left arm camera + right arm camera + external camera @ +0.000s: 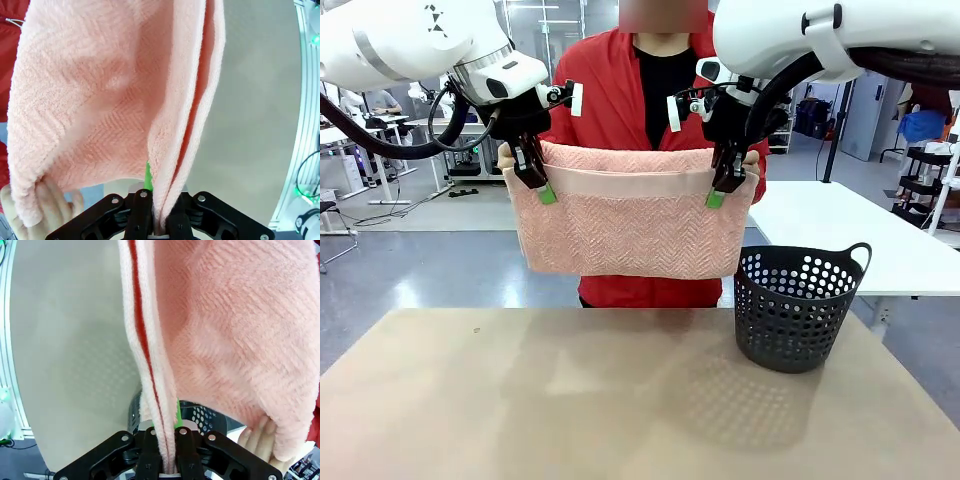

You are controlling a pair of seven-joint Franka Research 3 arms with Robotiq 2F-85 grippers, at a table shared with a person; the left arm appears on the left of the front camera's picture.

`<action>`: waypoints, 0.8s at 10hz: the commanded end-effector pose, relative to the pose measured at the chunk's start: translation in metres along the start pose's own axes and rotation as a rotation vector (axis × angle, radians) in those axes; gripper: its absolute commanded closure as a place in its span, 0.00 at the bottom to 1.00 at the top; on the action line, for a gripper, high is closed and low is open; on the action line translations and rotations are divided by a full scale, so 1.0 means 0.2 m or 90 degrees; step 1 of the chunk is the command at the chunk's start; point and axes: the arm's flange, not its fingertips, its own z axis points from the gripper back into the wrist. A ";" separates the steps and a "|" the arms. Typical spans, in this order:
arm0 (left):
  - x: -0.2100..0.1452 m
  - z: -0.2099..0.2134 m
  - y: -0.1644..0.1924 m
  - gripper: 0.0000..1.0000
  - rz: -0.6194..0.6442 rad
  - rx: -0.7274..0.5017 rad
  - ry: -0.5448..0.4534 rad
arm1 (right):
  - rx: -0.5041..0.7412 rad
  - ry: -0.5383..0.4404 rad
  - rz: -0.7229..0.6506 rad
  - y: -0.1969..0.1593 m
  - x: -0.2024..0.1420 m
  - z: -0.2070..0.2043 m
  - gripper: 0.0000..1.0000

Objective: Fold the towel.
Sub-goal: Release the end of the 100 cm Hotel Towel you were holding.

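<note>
The 2 arms are raised level; left gripper (pixel 545 192) and right gripper (pixel 717 197) point down, jaws apparently pinched shut

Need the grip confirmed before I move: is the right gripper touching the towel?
Touching. The right wrist view shows the towel's doubled edge pinched between the shut fingers of the right gripper. In the front view it clamps the towel near its upper corner.

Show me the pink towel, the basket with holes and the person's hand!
towel (pixel 630 235), front view, middle of its hanging front.
basket (pixel 790 330), front view, its holey side wall.
person's hand (pixel 55 205), left wrist view, its fingers.
</note>
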 end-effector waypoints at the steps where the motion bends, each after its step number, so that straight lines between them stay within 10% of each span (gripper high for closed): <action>1: 0.00 0.01 0.00 1.00 0.000 0.008 0.006 | -0.003 0.005 0.000 0.00 0.00 0.00 1.00; 8: 0.00 0.01 0.00 1.00 0.000 0.008 0.006 | -0.003 0.005 0.000 0.00 0.00 0.00 1.00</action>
